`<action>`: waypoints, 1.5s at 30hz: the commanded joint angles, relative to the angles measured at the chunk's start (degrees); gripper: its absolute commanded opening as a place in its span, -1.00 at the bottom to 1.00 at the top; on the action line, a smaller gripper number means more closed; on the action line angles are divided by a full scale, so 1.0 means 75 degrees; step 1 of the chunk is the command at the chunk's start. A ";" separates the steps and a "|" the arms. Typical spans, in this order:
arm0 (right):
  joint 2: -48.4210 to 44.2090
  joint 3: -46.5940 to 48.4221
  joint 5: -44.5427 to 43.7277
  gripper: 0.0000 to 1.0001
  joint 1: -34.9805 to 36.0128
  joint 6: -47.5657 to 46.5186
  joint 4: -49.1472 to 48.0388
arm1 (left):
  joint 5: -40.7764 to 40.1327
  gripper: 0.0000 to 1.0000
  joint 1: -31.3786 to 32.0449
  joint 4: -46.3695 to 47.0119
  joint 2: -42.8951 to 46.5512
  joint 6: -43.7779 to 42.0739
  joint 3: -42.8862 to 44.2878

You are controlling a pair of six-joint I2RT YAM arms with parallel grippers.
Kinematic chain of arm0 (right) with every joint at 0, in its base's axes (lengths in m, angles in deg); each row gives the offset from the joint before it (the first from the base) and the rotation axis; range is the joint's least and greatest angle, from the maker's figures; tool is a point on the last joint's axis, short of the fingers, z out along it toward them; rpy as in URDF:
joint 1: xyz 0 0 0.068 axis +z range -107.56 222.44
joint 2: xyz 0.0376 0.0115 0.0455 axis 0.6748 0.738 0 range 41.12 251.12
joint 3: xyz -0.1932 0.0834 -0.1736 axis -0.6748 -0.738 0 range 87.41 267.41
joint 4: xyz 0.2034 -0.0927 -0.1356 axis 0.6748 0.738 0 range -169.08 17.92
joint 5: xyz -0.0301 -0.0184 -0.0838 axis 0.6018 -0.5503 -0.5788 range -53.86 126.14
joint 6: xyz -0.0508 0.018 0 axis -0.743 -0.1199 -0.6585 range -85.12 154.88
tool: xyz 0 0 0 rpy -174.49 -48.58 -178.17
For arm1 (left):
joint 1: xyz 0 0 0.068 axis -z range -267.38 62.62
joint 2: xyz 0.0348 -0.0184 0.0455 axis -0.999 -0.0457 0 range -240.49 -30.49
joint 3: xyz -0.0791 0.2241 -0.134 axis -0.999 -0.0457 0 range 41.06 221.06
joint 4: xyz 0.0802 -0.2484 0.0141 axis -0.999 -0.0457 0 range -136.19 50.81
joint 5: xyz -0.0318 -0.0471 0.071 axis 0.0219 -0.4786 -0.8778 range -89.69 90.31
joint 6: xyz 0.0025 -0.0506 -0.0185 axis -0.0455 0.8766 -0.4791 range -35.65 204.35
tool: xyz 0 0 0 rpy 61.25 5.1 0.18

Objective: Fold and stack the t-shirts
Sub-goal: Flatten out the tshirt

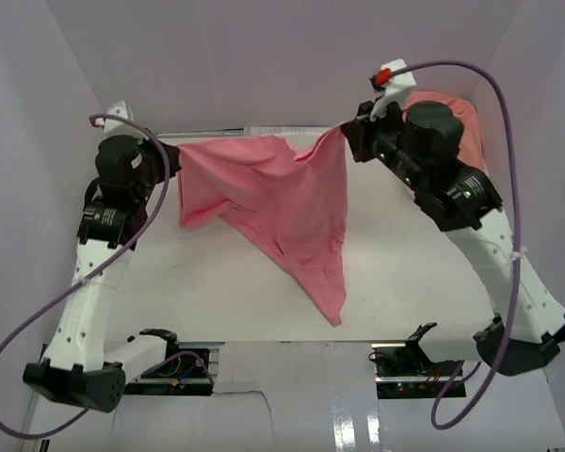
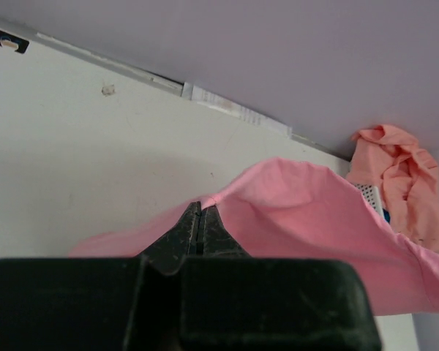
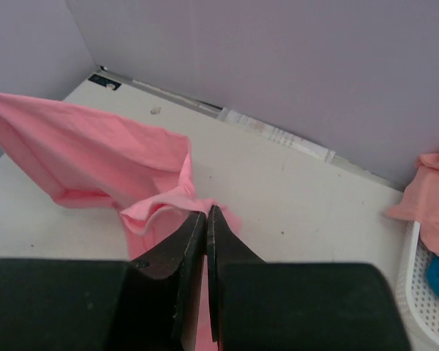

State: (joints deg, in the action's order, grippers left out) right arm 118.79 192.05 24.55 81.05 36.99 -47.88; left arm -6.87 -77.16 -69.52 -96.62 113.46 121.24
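Observation:
A rose-pink t-shirt (image 1: 282, 202) hangs stretched in the air between both arms over the far half of the white table, drooping to a point near the table's middle front. My left gripper (image 1: 177, 158) is shut on its left edge; the left wrist view shows the jaws pinching the cloth (image 2: 202, 206). My right gripper (image 1: 347, 134) is shut on its right edge, as seen in the right wrist view (image 3: 207, 210). More salmon-peach t-shirts (image 1: 457, 118) lie heaped at the far right, partly hidden by the right arm; they also show in the left wrist view (image 2: 399, 179).
A white slotted basket (image 3: 424, 292) holds the heaped shirts at the far right, beside the right wall. Purple-grey walls close the back and sides. A white strip (image 2: 234, 110) runs along the table's far edge.

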 commanded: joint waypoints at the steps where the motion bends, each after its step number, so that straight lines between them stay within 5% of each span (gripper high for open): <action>1: -0.1538 -0.0649 0.0151 -0.85 -0.0027 -0.0246 -0.0678 | 0.0032 -1.00 -0.0027 0.0633 0.1464 -0.0001 -0.0599; 6: -0.2749 -0.0745 0.0736 -0.85 -0.0015 -0.0492 -0.0505 | 0.0137 -1.00 -0.0038 0.0821 0.2686 -0.0072 -0.0893; 13: -0.3512 0.1255 0.1777 -0.85 -0.0120 -0.0387 0.0923 | -0.0296 -1.00 -0.0027 0.0692 0.4116 -0.0001 -0.1327; 22: -0.3723 0.1505 0.2119 -0.85 -0.1210 -0.0574 0.1242 | -0.0356 -1.00 -0.0026 0.0609 0.4457 -0.0048 -0.1222; 31: -0.4367 0.1903 0.4332 -0.85 -0.3084 -0.0551 0.0329 | -0.0215 -1.00 0.0020 0.1137 0.4739 -0.0903 -0.0356; 38: -0.5480 0.0767 0.4733 -0.85 -0.4069 -0.0340 -0.1534 | -0.0027 -1.00 0.0102 0.1570 0.5078 -0.1091 -0.0097; 45: -0.5598 0.1327 0.5237 -0.85 -0.4608 0.0257 -0.2156 | 0.0067 -1.00 0.0102 0.1665 0.5558 -0.1021 0.0278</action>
State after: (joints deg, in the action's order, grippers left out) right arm 75.60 199.78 61.90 47.87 36.11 -58.37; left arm -6.98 -76.64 -58.61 -56.45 106.20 121.50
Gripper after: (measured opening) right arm 0.081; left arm 0.019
